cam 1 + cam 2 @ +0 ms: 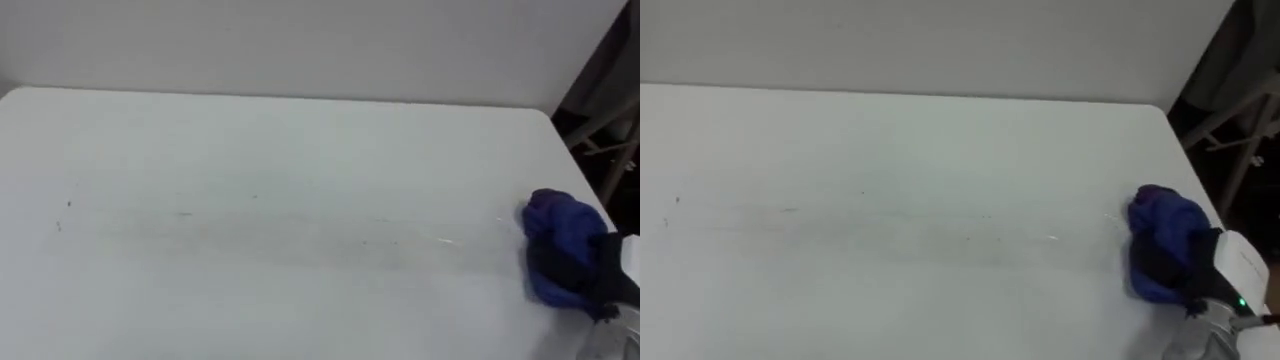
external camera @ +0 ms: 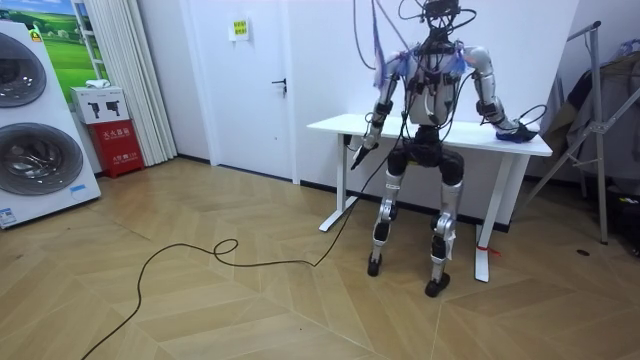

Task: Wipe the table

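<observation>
Wipe looks early or mid-pass, judging by the table (image 1: 300, 150). Faint streaks and specks run across its middle from 9 to 3 o'clock, so most of the top prob. needs passes, esp. the 9 o'clock side. The blue cloth (image 1: 555, 225) sits bunched at approx. 4 o'clock, just by the table's right edge. The right hand (image 1: 1236, 264) lies on the cloth from the 5 o'clock side, touching it; gripping vs. just pressing can't be told. The left hand (image 2: 357, 157) hangs near the table's left end, wide open.
</observation>
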Robot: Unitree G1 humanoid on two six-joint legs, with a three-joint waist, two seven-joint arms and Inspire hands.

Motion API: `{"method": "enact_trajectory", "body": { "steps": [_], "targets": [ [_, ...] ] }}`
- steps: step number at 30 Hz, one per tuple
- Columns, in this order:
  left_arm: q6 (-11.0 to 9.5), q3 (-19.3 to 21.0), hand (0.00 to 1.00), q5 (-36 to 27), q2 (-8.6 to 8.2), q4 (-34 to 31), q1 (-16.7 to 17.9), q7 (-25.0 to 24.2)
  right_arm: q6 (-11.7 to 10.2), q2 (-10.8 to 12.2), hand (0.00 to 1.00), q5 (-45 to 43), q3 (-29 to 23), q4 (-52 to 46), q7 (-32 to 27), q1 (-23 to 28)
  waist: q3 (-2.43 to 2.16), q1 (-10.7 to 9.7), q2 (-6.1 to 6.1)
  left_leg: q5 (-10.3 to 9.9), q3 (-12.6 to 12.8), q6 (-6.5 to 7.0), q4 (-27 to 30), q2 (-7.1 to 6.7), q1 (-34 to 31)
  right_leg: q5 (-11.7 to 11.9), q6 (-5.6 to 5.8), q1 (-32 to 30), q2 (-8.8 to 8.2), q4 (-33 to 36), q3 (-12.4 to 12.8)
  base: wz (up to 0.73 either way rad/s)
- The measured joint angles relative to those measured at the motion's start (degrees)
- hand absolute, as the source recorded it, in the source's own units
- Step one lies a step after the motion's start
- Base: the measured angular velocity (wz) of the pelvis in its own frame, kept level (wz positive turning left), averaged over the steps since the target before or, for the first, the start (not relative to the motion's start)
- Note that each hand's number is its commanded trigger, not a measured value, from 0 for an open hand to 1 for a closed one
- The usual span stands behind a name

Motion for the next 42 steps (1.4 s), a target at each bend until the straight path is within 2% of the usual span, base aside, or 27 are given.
{"method": "enact_trajectory", "body": {
  "steps": [2, 3, 5, 6, 7, 8, 10, 12, 15, 17, 20, 22, 24, 26, 28, 30, 33, 35, 37, 38, 40, 41, 42],
  "targets": [
    [0.0, -1.0, 0.00, -1.7, -0.17, 0.0, -0.4, 1.1, 2.4, 1.4, 1.00, -0.3, 3.3, -3.0, 0.2, -1.1, 0.05, 0.3, 0.14, 0.1, 0.1, 0.04, -1.2, -0.11, 0.5, 0.2, -0.22, -0.7, 0.20, 0.2, 0.6, -0.32],
    [0.1, -1.0, 0.00, -2.2, -0.36, 0.0, -0.8, 1.2, 2.8, 1.8, 1.00, -0.3, 4.4, -3.2, 0.3, -1.7, 0.15, 0.2, 0.25, 0.1, -0.1, 0.04, -1.4, -0.10, 0.5, 0.3, -0.34, -0.8, 0.29, 0.1, 0.7, -0.21],
    [0.5, -2.7, 0.00, -3.1, -1.25, -0.4, -2.7, 1.3, 5.9, 3.5, 1.00, -2.6, 8.2, -5.6, 2.9, -4.2, 0.26, 0.3, 0.45, 0.2, -0.5, 0.03, -1.7, -0.11, 0.6, 0.3, -0.38, -0.8, 0.45, 0.1, 0.7, -0.03],
    [0.5, -3.2, 0.00, -3.1, -1.49, -0.7, -3.3, 1.3, 6.6, 4.0, 1.00, -3.2, 9.4, -6.3, 3.7, -4.8, 0.30, 0.5, 0.44, 0.2, -0.5, 0.02, -1.8, -0.11, 0.7, 0.3, -0.38, -0.9, 0.47, 0.1, 0.7, 0.00],
    [0.5, -3.3, 0.00, -3.1, -2.15, -1.5, -4.4, 1.2, 7.5, 5.0, 1.00, -3.4, 11.6, -7.7, 5.2, -6.0, 0.60, 0.9, 0.30, 0.3, -0.5, 0.00, -1.9, -0.11, 0.7, 0.3, -0.38, -0.9, 0.50, 0.1, 0.7, 0.00],
    [0.4, -3.4, 0.00, -3.0, -2.58, -1.8, -4.8, 1.0, 7.5, 6.3, 1.00, -4.1, 13.7, -8.2, 6.0, -7.3, 1.00, 1.4, -0.01, 0.5, -0.4, -0.01, -2.1, -0.12, 0.7, 0.3, -0.39, -0.9, 0.50, 0.1, 0.7, 0.00],
    [1.0, -3.5, 0.00, -3.0, -3.01, -2.1, -5.2, 0.9, 7.4, 7.5, 1.00, -6.1, 16.7, -8.1, 7.4, -9.0, 1.42, 1.6, -0.29, 0.5, -0.5, -0.01, -2.2, -0.18, 0.5, 0.3, -0.38, -0.9, 0.49, -0.1, 0.6, 0.05],
    [1.7, -3.8, 0.00, -3.0, -3.24, -2.9, -4.8, 0.8, 7.1, 7.6, 1.00, -7.8, 17.9, -8.3, 8.2, -9.1, 1.26, 2.8, -0.46, 0.6, -0.7, 0.03, -2.6, -0.31, 0.5, 0.4, -0.28, -1.2, 0.44, -0.7, 0.5, 0.06],
    [2.8, -3.0, 0.00, -2.9, -3.23, -4.7, -3.1, 0.9, 5.6, 7.3, 1.00, -8.9, 17.6, -8.3, 7.8, -7.4, 0.91, 2.7, -1.01, 0.6, -1.2, 0.05, -2.6, -0.34, 0.2, 0.4, -0.25, -1.1, 0.44, -0.9, 0.3, 0.07],
    [2.8, -2.4, 0.00, -2.8, -3.18, -5.9, -1.6, 0.9, 3.2, 7.2, 1.00, -8.7, 16.5, -7.3, 6.3, -5.3, 0.76, 1.4, -1.13, 0.6, -2.5, 0.06, -2.8, -0.35, 0.8, 0.4, -0.25, 0.5, 0.44, -1.2, -1.1, 0.30],
    [2.2, 0.2, 0.00, 0.3, -3.07, -7.5, 0.4, 1.1, 0.4, 7.0, 1.00, -8.6, 12.6, -6.1, 4.0, -1.9, 0.45, 0.9, -1.54, 0.6, -4.0, 0.06, -2.9, -0.56, 1.9, 0.5, -0.06, 2.9, 0.40, -3.2, -2.8, 0.30],
    [2.0, 1.3, 0.00, 1.3, -2.49, -7.7, 1.4, 1.3, -0.8, 6.8, 1.00, -7.2, 10.0, -4.4, 1.2, -0.6, 0.43, 0.4, -1.59, 0.6, -4.8, 0.06, -2.9, -0.65, 2.0, 0.5, 0.01, 4.0, 0.39, -3.9, -3.9, 0.24],
    [2.0, 2.0, 0.00, 1.2, -2.00, -7.7, 2.1, 1.4, -0.8, 6.2, 1.00, -5.8, 8.3, -3.4, -0.5, 0.2, 0.43, 0.3, -1.58, 0.6, -5.1, 0.05, -2.7, -0.67, 2.1, 0.4, 0.16, 4.4, 0.38, -3.9, -4.2, 0.12],
    [1.7, 1.9, 0.00, 1.3, -1.82, -7.7, 2.7, 1.6, -1.0, 4.7, 1.00, -4.8, 8.1, -2.2, -0.7, 0.2, 0.47, 0.5, -1.48, 0.6, -5.2, 0.05, -2.3, -0.68, 1.7, 0.3, 0.23, 4.5, 0.37, -4.1, -4.1, 0.00],
    [1.4, 1.7, 0.00, 1.1, -2.08, -7.4, 2.5, 1.7, -0.8, 4.6, 1.00, -4.4, 8.5, -1.7, -0.3, -0.7, 0.42, 1.3, -1.37, 0.7, -5.2, -0.02, -2.3, -0.68, 1.7, 0.2, 0.31, 4.4, 0.37, -3.9, -4.0, -0.02],
    [1.2, 1.2, 0.00, 0.8, -2.73, -7.5, 2.3, 1.8, 0.8, 4.8, 1.00, -4.5, 9.1, -1.8, 1.1, -2.2, 0.40, 1.7, -1.33, 0.8, -5.2, -0.06, -2.3, -0.68, 1.7, 0.2, 0.31, 4.1, 0.39, -3.6, -3.7, -0.08],
    [1.2, -2.4, 0.00, -0.1, -3.31, -6.6, 0.4, 2.0, 6.5, 5.6, 1.00, -5.2, 12.6, -4.6, 5.8, -5.6, 0.40, 3.7, -1.15, 1.0, -4.8, -0.09, -2.8, -0.61, 1.5, 0.5, -0.16, 2.0, 0.69, -2.4, -1.9, -0.37],
    [1.4, -5.5, 0.00, -0.3, -4.17, -4.2, -3.0, 2.0, 10.5, 7.5, 1.00, -8.1, 19.6, -8.3, 11.4, -10.1, 0.53, 5.7, -1.14, 1.0, -4.7, -0.05, -3.0, -0.51, 0.6, 1.0, -0.82, -0.4, 1.14, -1.2, 0.2, -0.50],
    [1.5, -7.0, 0.00, -0.3, -5.01, -3.8, -4.9, 1.8, 12.2, 8.9, 1.00, -12.0, 25.5, -10.5, 15.4, -13.5, 0.51, 6.9, -1.40, 1.0, -4.6, -0.03, -3.0, -0.53, -0.2, 1.1, -0.93, -1.7, 1.15, -0.8, 0.5, -0.17],
    [1.8, -7.8, 0.00, -0.2, -5.25, -3.8, -5.8, 1.6, 12.4, 10.4, 1.00, -13.4, 28.6, -11.4, 17.9, -15.7, 0.95, 7.6, -1.32, 1.0, -4.7, -0.02, -3.0, -0.54, -0.3, 1.2, -0.92, -1.8, 1.15, -0.9, 0.5, 0.00],
    [2.3, -7.8, 0.00, -0.1, -5.47, -4.6, -6.4, 0.9, 12.0, 12.2, 1.00, -15.0, 31.4, -11.7, 20.5, -17.9, 1.42, 8.6, -1.49, 1.0, -5.2, -0.02, -3.0, -0.57, -0.5, 1.2, -0.91, -1.8, 1.12, -1.0, 0.0, 0.17],
    [2.5, -7.8, 0.00, -0.2, -5.44, -4.6, -6.5, 0.8, 11.8, 12.8, 1.00, -15.1, 32.2, -11.8, 21.8, -18.3, 1.49, 9.6, -1.69, 1.0, -6.0, -0.02, -3.1, -0.64, -0.9, 1.2, -0.91, -1.8, 0.98, -1.0, -1.0, 0.32],
    [2.8, -7.8, 0.00, -0.2, -5.41, -4.6, -6.4, 0.8, 11.9, 12.9, 1.00, -15.1, 32.5, -11.8, 22.2, -18.2, 1.49, 9.7, -1.70, 1.0, -6.7, -0.02, -3.1, -0.70, -1.2, 1.2, -0.89, -1.8, 0.91, -1.0, -1.6, 0.42]
  ]
}}
